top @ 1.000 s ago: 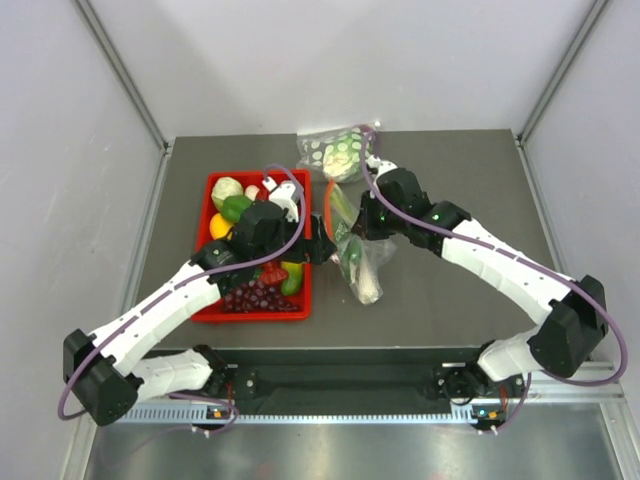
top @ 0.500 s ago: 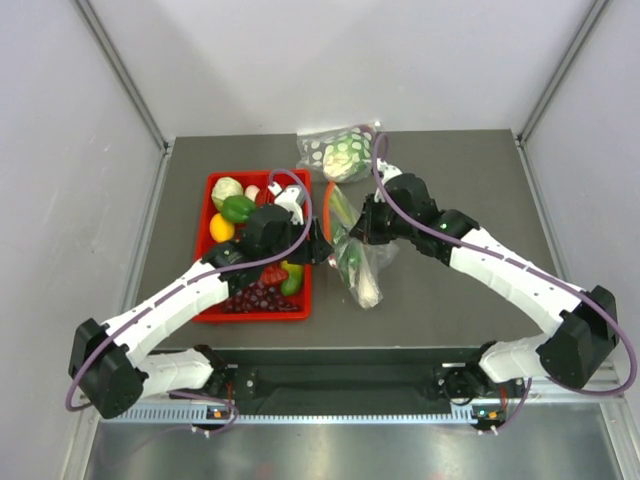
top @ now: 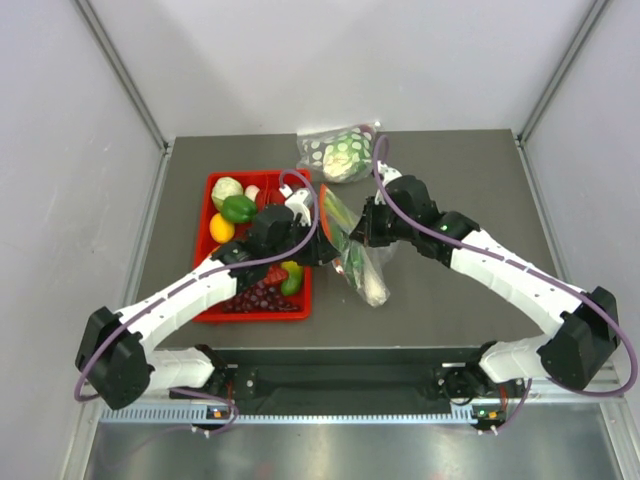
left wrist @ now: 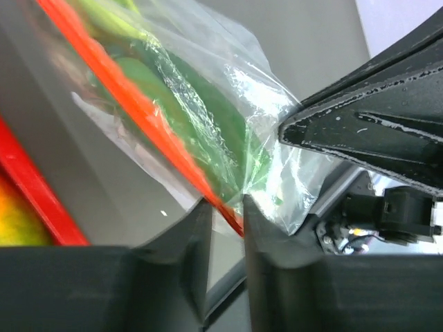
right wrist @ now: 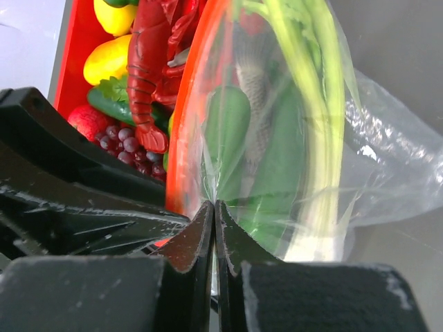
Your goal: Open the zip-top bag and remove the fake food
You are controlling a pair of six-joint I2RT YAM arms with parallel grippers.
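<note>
left jaws narrowed round zip strip (left wrist: 142, 114) — right jaws pinch zip-top bag (right wrist: 360, 152)

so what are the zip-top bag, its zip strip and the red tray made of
zip-top bag: thin clear plastic film, glossy; it crinkles and glints.
zip strip: thicker opaque orange-red plastic, probably; smooth.
red tray: likely rigid moulded plastic; even colour, raised rim.

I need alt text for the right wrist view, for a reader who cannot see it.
The right tool pinches the clear wall of the zip-top bag, which holds a celery-like stalk, a grey fish and a green vegetable piece. Left of it, a red tray holds a red lobster and grapes.
</note>
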